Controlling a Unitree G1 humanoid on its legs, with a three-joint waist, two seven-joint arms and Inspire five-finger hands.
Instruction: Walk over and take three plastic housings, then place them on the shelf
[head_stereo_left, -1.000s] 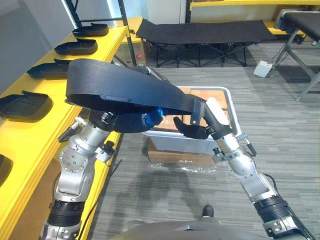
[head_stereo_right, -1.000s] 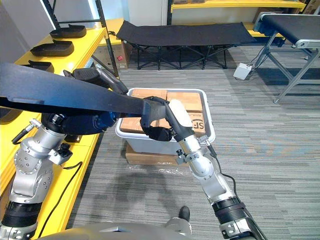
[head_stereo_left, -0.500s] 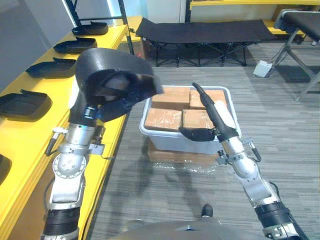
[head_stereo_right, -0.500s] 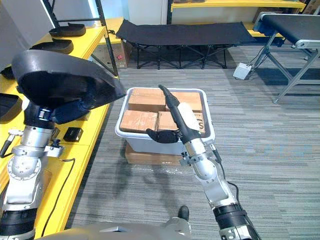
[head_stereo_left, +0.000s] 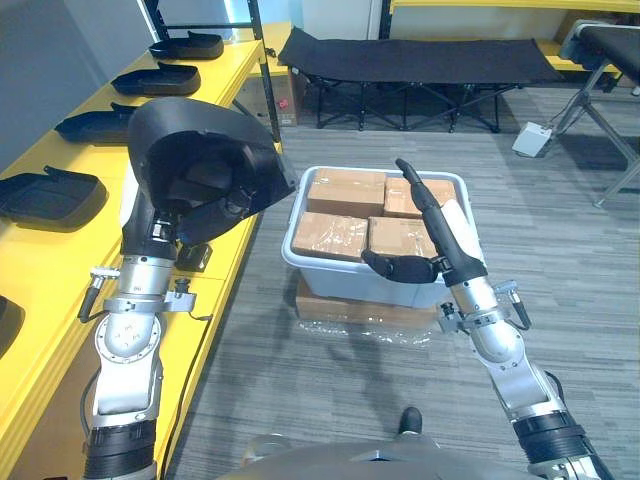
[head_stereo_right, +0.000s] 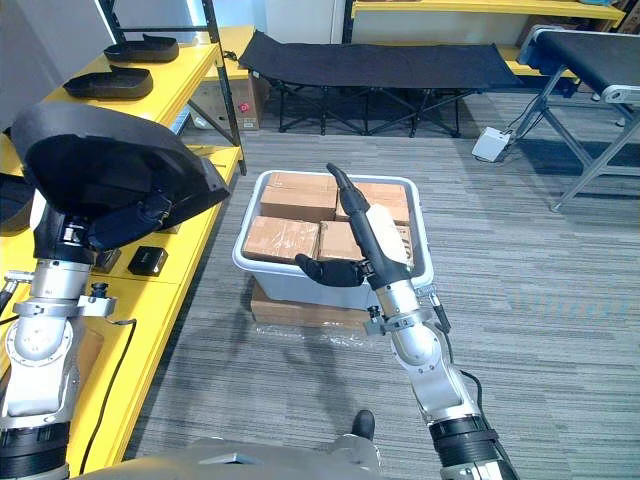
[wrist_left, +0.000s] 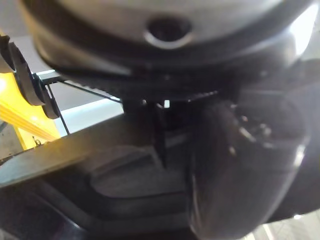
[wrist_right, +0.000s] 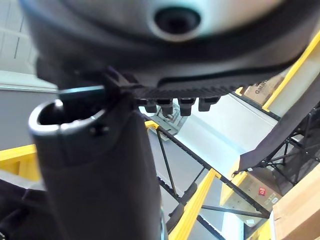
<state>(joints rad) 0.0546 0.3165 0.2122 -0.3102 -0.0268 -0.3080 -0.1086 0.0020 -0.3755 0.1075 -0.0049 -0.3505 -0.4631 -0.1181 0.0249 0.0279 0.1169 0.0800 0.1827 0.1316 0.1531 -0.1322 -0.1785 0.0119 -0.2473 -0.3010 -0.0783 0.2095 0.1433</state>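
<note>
Left eye view: housing (head_stereo_left: 190, 135) gripped by curled left hand (head_stereo_left: 215, 205) fingers, shelf (head_stereo_left: 60, 262) below fingers; right hand (head_stereo_left: 445, 240) fingers straight, empty. Placing step judged underway; lowering onto bare shelf required next.

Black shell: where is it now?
In the left eye view, the black shell is held up in the left hand, on the robot's left, near the yellow shelf, left of the white bin.

You are in a warehouse-like workshop: a long yellow shelf (head_stereo_left: 50, 262) lined with black housings (head_stereo_left: 150, 82), a bin (head_stereo_left: 350, 281) of cardboard boxes (head_stereo_left: 345, 190), a conveyor (head_stereo_right: 585, 45).
</note>
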